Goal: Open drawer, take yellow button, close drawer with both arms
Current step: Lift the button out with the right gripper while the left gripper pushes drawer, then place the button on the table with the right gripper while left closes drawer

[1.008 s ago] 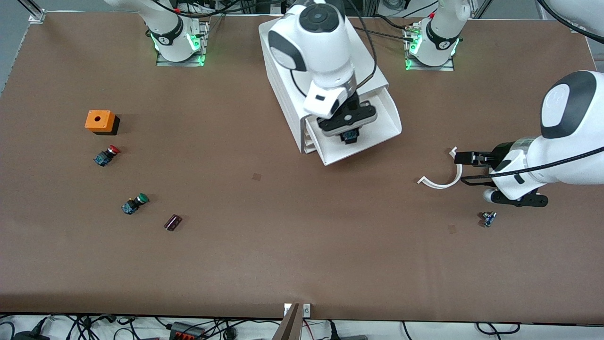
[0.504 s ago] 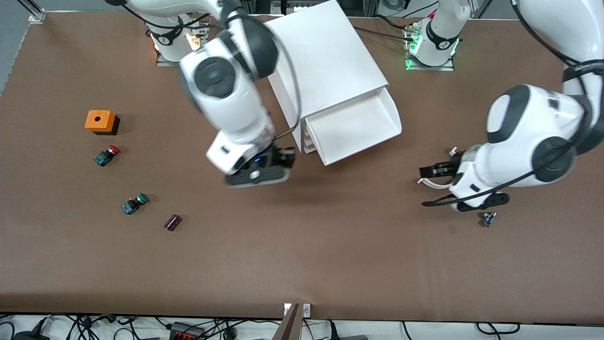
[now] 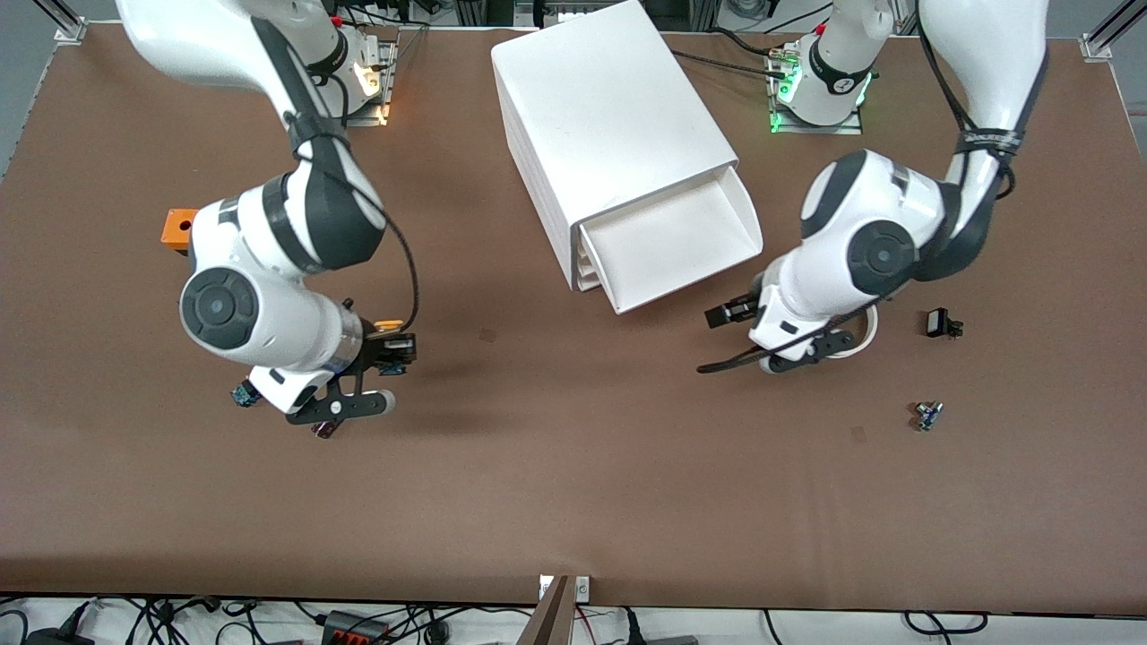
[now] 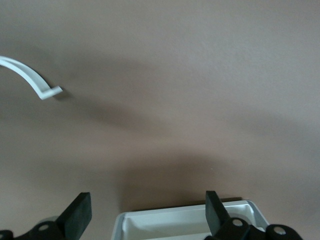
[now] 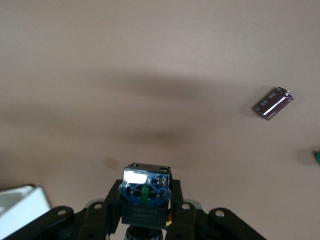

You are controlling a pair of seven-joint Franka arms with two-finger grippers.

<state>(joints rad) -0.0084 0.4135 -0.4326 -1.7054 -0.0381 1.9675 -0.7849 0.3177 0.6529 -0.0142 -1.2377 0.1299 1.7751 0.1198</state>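
Note:
The white cabinet (image 3: 600, 116) stands mid-table with its top drawer (image 3: 717, 193) pulled out; the tray shows nothing inside. My right gripper (image 3: 399, 346) hangs over the table toward the right arm's end, shut on the button (image 3: 387, 324), whose orange cap peeks out. The right wrist view shows the button's black-and-blue body (image 5: 145, 195) clamped between the right gripper's (image 5: 145, 212) fingers. My left gripper (image 3: 724, 314) is open beside the drawer's front corner. In the left wrist view the drawer's rim (image 4: 150, 220) lies between the left gripper's (image 4: 147, 215) spread fingers.
An orange box (image 3: 177, 226) shows partly past the right arm. A blue-bodied button (image 3: 240, 394) and a dark red part (image 3: 323, 430) lie under the right hand. A white curved strip (image 3: 865, 333), a black part (image 3: 939, 322) and a small blue part (image 3: 927, 415) lie near the left arm.
My right arm swung from over the open drawer toward the right arm's end of the table, carrying the button. My left arm moved in toward the drawer's front corner.

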